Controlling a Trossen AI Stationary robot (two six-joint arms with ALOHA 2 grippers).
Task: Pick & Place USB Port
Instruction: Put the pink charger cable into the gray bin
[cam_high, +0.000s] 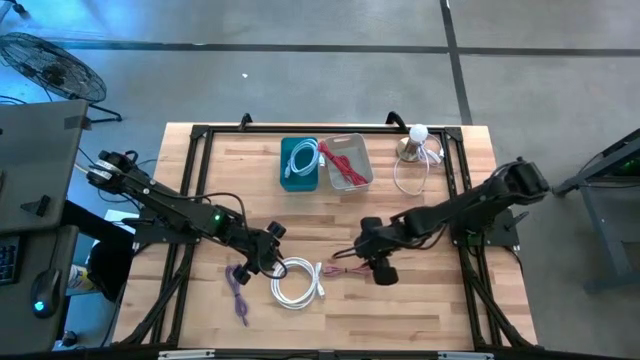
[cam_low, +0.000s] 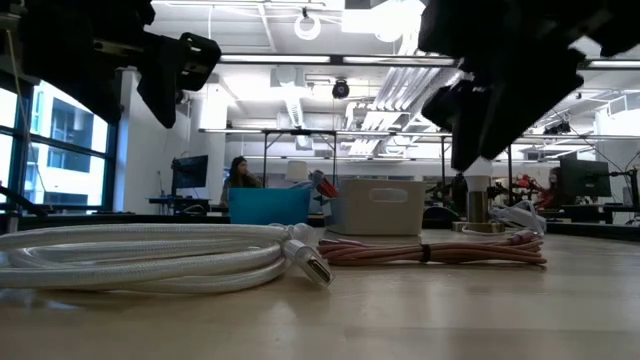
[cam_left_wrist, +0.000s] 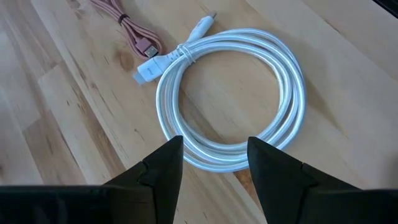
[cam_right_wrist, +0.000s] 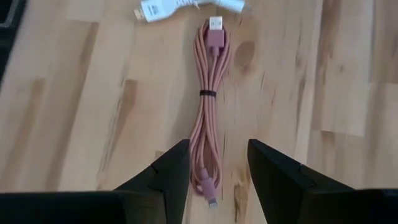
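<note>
From the left of the wooden tabletop (cam_high: 200, 300), a small purple bundled cable (cam_high: 238, 285) lies near the front edge, untouched. Just right of it the left pincer (cam_high: 268, 248) hovers with its fingers spread and nothing between them, over the far-left rim of the white braided cable wound into a round coil (cam_high: 297, 283); its wrist camera looks straight down onto that loop (cam_left_wrist: 230, 99). The coil's plugs point right, toward the pink cable folded into a long narrow hank (cam_high: 345, 268) and cinched by a dark tie.

The right pincer (cam_high: 378, 262) hangs over the right end of that pink hank, fingers likewise parted and empty. Through its own camera the hank (cam_right_wrist: 208, 106) runs lengthwise straight out between the two fingers, so the jaws straddle its long axis squarely; I'd judge a plain descent would close across the bundle.

At the far side sit a teal plastic bin (cam_high: 299, 163) already holding a white cable and a grey plastic bin (cam_high: 346, 162) holding a red one. Each arm is nearest its own cable.
</note>
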